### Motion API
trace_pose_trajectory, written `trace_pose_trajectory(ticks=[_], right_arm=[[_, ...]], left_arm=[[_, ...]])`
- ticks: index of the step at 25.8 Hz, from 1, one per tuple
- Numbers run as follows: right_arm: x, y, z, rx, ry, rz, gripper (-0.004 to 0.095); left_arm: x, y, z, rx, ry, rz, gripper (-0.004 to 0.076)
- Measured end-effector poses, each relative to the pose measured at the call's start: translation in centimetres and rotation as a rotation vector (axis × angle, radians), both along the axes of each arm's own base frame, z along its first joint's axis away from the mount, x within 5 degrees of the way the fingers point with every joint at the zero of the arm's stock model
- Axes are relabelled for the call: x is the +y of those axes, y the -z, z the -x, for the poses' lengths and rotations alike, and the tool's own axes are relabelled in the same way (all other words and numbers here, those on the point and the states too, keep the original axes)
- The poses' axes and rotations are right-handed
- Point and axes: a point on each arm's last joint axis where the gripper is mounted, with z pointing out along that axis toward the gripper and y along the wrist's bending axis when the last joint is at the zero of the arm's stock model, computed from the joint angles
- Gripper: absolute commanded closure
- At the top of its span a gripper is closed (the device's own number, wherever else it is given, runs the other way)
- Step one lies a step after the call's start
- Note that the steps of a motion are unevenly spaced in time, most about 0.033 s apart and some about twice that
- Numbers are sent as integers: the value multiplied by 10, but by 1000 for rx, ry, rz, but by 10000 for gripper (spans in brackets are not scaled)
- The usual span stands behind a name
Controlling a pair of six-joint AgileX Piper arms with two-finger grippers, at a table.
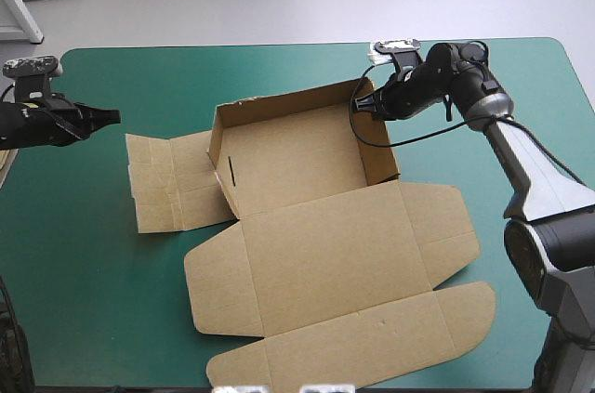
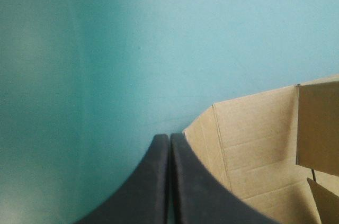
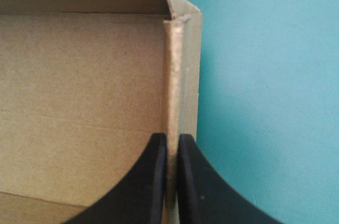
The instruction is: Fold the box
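Observation:
The brown box (image 1: 307, 161) stands mid-table as an open tray with its far, left and right walls raised. Its lid (image 1: 344, 254) lies flat toward the front edge, and a side flap (image 1: 172, 179) lies flat to the left. My right gripper (image 1: 363, 102) is at the far end of the right wall; in the right wrist view this gripper (image 3: 172, 138) is shut on that wall (image 3: 183, 75), close to the far corner. My left gripper (image 1: 113, 117) hovers left of the flat flap, fingers shut on nothing (image 2: 169, 138), with the flap (image 2: 254, 139) just beside it.
Bare teal-green cover (image 1: 84, 272) lies front left of the box and also right of it (image 1: 521, 68). A sliver of more board (image 1: 4, 168) shows at the table's left edge. The lid's flaps reach nearly to the front edge.

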Motion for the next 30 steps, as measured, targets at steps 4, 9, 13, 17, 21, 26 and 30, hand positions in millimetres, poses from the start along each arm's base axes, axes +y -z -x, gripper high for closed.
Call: trace_pose_trajectory(ticks=[4,9,13,17,21,26,30], right_arm=[[1,2,-3,-12,4,-3,920],[1,4,-5,-24,-6,0,765],[2,13,-3,26,-34,16,485],[3,23,-1,74,-55,29,335],[3,14,0,79,-68,30,341],[4,-42,3,-3,-97,7,341],[1,-67,2,-80,-71,13,341]], left_arm=[[0,0,0,0,2,-2,726],[0,0,0,0,2,-2,726],[0,0,0,0,2,-2,726],[0,0,0,0,3,-2,726],[0,0,0,-2,10,-9,726],[-1,0,1,6,20,-7,727],[-1,1,1,7,21,-6,727]])
